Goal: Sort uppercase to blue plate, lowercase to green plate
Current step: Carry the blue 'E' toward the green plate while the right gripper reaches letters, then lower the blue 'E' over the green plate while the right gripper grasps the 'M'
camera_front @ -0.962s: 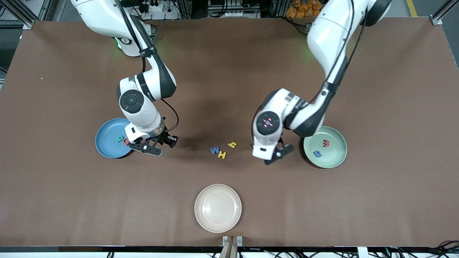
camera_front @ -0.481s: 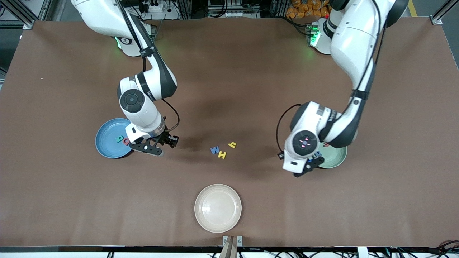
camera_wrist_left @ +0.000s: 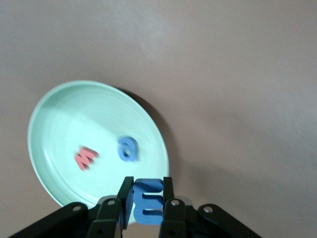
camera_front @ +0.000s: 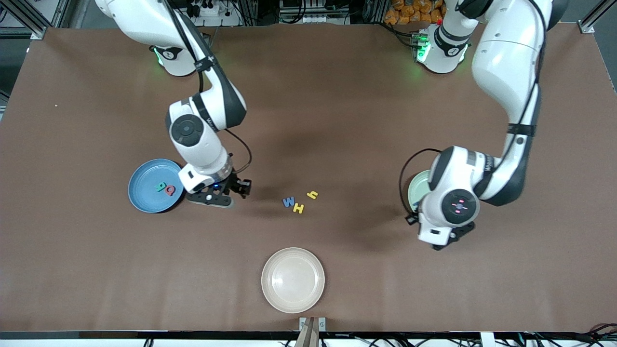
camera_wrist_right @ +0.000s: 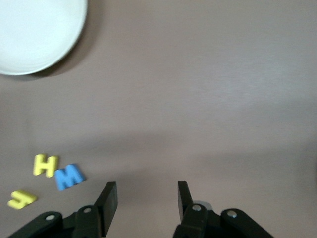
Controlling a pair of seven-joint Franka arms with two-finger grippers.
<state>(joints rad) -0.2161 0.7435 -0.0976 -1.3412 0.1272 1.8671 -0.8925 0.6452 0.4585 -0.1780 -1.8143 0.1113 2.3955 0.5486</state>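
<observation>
My left gripper [camera_wrist_left: 147,198] is shut on a blue lowercase m [camera_wrist_left: 148,201] and hangs over the rim of the green plate [camera_wrist_left: 59,114]. A red w [camera_wrist_left: 84,157] and a blue a [camera_wrist_left: 128,148] lie in that plate. In the front view the left hand covers most of the green plate [camera_front: 414,190]. My right gripper [camera_wrist_right: 147,201] is open and empty over bare table beside the blue plate [camera_front: 144,180], which holds a teal R [camera_front: 159,186] and a red Q [camera_front: 169,190]. A blue W [camera_front: 288,201], yellow H [camera_front: 299,208] and yellow h [camera_front: 312,195] lie mid-table.
A beige plate [camera_front: 293,279] sits empty near the table's front edge, nearer the camera than the loose letters. The brown table top [camera_front: 337,120] stretches bare between the two arms.
The left arm has carried the blue m from beside the loose letters to the green plate. The right gripper has edged away from the blue plate toward the letters and spread its fingers wider.
</observation>
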